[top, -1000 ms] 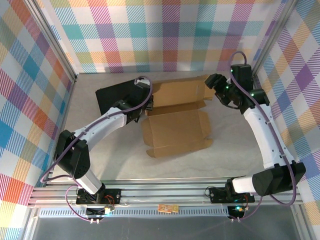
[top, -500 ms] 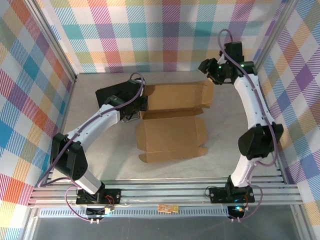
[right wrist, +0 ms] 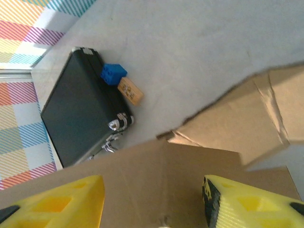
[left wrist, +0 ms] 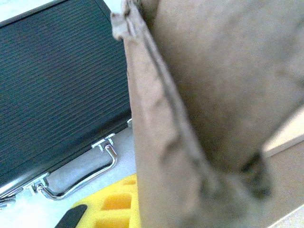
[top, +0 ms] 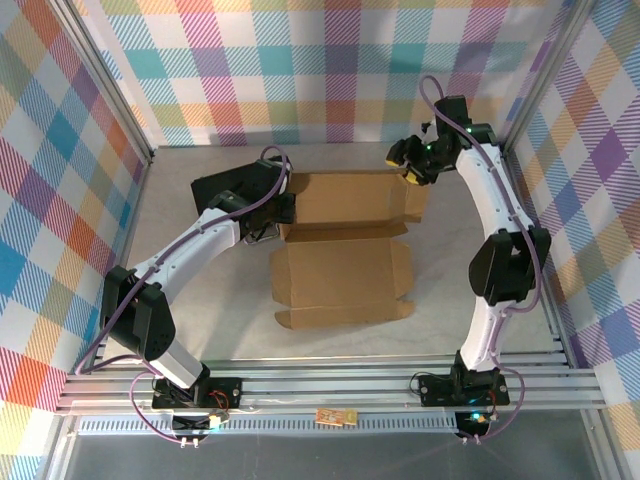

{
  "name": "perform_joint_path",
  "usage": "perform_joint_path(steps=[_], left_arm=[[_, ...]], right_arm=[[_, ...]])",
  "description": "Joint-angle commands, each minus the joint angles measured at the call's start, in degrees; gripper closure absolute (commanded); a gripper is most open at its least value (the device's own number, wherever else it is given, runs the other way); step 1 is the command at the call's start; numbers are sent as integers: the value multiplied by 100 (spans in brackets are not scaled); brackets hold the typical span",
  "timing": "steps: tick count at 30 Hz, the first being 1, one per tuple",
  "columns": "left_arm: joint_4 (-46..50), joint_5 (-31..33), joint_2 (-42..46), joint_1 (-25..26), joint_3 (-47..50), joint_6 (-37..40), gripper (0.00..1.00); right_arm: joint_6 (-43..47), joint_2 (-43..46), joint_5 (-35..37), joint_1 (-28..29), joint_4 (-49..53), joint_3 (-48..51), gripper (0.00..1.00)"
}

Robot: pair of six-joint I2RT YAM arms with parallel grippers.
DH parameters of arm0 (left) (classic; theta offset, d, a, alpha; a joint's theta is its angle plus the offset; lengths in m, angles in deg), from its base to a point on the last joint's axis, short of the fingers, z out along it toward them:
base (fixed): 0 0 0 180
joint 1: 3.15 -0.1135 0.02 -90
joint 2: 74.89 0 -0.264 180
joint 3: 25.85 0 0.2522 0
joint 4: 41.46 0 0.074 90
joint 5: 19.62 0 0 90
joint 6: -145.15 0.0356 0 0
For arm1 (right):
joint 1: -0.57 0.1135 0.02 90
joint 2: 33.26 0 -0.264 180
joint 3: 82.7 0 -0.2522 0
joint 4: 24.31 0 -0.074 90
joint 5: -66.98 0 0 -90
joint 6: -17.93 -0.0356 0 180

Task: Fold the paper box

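paper box (top: 340, 285) lies unfolded at mid-table (top: 200, 320), between the two grippers — a near panel flat on the surface and a far panel beyond the crease, with small flaps at both ends. left gripper (top: 277, 205) sits at the left end of the far panel, jaws together and clamped on that cardboard edge; in the left wrist view the brown sheet runs down against one yellow finger (left wrist: 111, 209). right gripper (top: 408, 168) is at the far right corner of the box, jaws standing apart; in the right wrist view the cardboard shows across the gap, with a creased end flap off to the right. long axis of the box runs left to right across the table, roughly parallel to its near edge. the two panels follow one another from near to far, and the crease between them lies along that same axis. whether the far panel is raised off the surface cannot be told from above. black case (top: 228, 190) lies just left of the box, beside the left gripper — its metal handle (left wrist: 90, 173) is on the near side.
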Motion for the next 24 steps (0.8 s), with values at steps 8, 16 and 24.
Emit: perform_joint_path(steps=[8, 16, 24], left_arm=[[-34, -153, 4, -58, -280, 25, 100], [-71, -103, -32, -58, -286, 0, 100], [-202, 241, -104, -50, -225, -158, 100]], right_arm=[[-529, 288, -592, -30, -526, 446, 50], [-1025, 394, -721, 114, -969, 829, 70], [-1121, 570, -613, 185, -1248, 1324, 82]])
